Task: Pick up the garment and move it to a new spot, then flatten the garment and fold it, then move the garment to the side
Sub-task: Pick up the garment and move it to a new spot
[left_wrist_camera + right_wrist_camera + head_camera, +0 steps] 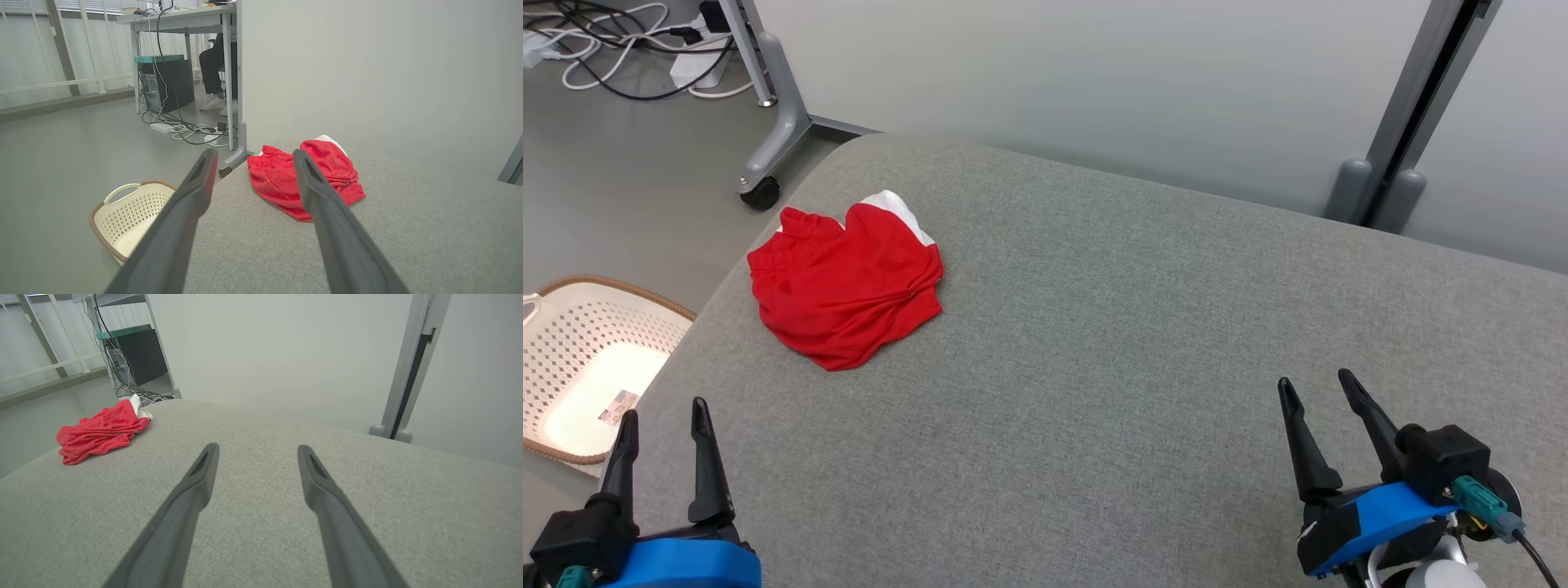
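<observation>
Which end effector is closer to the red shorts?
The left end effector; the shorts lie on its side, the right end effector sits far across.

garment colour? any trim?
Red garment with a white trim panel at its far edge; clearest in the head view.

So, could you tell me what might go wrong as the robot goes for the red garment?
The red garment lies bunched near the left edge of the table, with the basket on the floor beside it; a sideways drag may slide it off. Its layers overlap, so a pinch might catch only one, leaving it twisted for flattening. The open right gripper sits far across from it, so the nearer left gripper would likely reach alone.
</observation>
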You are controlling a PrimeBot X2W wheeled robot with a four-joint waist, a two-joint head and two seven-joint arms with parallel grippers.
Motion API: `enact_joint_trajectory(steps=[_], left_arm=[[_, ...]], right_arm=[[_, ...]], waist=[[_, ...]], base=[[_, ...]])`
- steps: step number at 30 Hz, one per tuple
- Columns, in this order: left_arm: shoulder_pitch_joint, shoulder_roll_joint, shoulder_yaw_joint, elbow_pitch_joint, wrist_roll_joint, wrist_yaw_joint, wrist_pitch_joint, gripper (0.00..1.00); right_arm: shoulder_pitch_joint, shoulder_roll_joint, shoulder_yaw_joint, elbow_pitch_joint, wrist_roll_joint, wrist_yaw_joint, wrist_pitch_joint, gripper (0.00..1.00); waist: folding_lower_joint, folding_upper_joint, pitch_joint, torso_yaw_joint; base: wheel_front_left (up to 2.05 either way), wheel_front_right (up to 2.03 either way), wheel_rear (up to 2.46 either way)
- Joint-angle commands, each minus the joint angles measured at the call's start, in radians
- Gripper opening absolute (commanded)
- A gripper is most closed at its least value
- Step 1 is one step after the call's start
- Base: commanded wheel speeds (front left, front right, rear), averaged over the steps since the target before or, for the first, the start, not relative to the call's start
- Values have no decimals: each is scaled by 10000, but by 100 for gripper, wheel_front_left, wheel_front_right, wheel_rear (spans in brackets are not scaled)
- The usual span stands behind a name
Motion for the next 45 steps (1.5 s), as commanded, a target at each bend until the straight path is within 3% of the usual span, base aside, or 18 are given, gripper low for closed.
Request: enact_joint_trajectory(steps=[1, 12, 21, 27, 32, 36, 45], left_arm=[[-148, 50, -15, 22, 2, 23, -22, 100], [-1688, 876, 436, 377, -293, -55, -21, 100], [-4072, 2209, 588, 1556, -564, -226, -7, 100], [-5651, 3015, 333, 3050, -947, -348, 151, 100], [-6642, 3353, -352, 4635, -1504, -377, 673, 100], [-7029, 3463, -1523, 5636, -2332, -380, 1339, 100], [-7202, 3685, -3685, 6756, -4848, -382, 3826, 100]], right_arm=[[-152, -8, 15, 23, 5, 1, -49, 100], [-449, -13, -157, -379, -401, 1, 182, 100], [-1016, -13, -361, -1368, -1105, 1, 630, 100], [-1231, -11, -533, -2185, -1459, 1, 962, 100], [-1287, -11, -674, -2727, -1708, 1, 1172, 100], [-1376, -11, -691, -3037, -1803, 1, 1290, 100], [-1485, -13, -737, -3167, -1864, 1, 1384, 100]], waist=[[0, 0, -8, -40], [0, 0, 627, -730], [0, 0, 2190, -1681], [0, 0, 3161, -2203], [0, 0, 3746, -2405], [0, 0, 4088, -2484], [0, 0, 4234, -2509]], base=[[0, 0, 0], [0, 0, 0], [0, 0, 0], [0, 0, 0], [0, 0, 0], [0, 0, 0], [0, 0, 0]])
